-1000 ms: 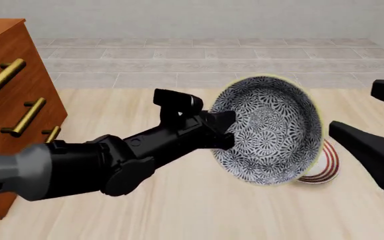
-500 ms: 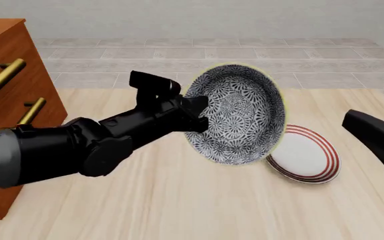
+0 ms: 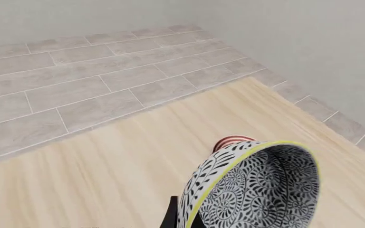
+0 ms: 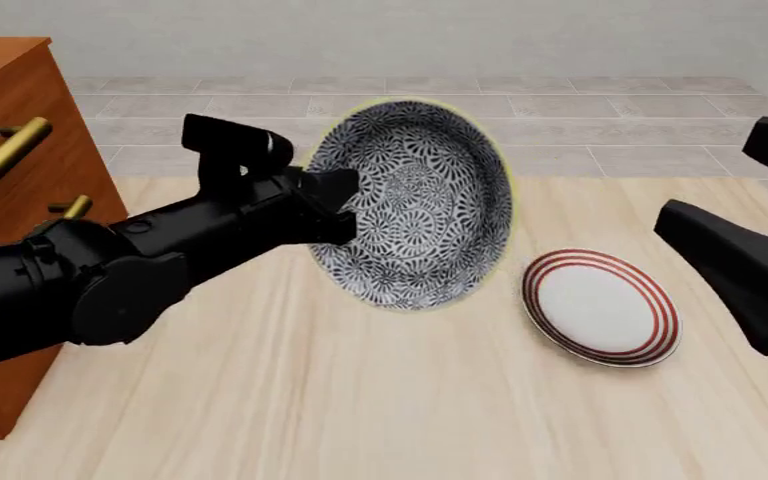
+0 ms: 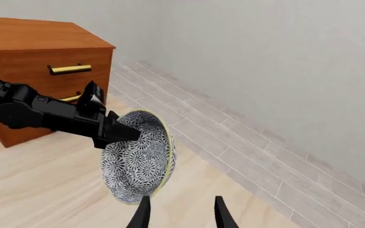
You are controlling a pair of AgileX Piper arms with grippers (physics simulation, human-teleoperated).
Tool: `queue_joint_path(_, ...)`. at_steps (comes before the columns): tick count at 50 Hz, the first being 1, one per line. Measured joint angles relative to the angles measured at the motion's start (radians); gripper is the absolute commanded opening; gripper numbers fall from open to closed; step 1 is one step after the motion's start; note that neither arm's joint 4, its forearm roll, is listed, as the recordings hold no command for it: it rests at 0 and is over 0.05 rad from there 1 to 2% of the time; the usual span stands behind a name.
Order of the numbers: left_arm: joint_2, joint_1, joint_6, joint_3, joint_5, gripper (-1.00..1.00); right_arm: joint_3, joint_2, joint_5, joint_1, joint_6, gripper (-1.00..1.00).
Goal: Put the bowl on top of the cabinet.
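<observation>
the left gripper [image 4: 337, 205] is clamping the rim of the bowl [image 4: 418, 203] and holding it up in the air, well clear of the table [image 4: 357, 400]. the bowl is tipped on its side, so its patterned inside is facing the front camera and its pale yellow rim is showing all the way round. in the left wrist view the bowl [image 3: 252, 187] is filling the lower part of the picture, with one dark finger [image 3: 171, 216] showing against its outer wall.

the cabinet [image 4: 11, 190] is standing at the left edge of the table, apart from the bowl, with the left arm stretching across in front of it. its flat top is showing in the right wrist view, where the cabinet [image 5: 36, 61] is sitting behind the arm.

a plate [image 4: 602, 307] with red rings is lying flat on the table, just right of and below the bowl.

the right gripper [image 5: 181, 213] is hanging at the right side with its fingers spread apart, gripping nothing.
</observation>
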Motion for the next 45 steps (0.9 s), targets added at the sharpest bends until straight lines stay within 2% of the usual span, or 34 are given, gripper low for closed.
queue_joint_path(45, -0.045, 0.044, 0.04, 0.019, 0.048, -1.0, 0.032, 0.015, -0.046, 0.001, -0.014, 1.0)
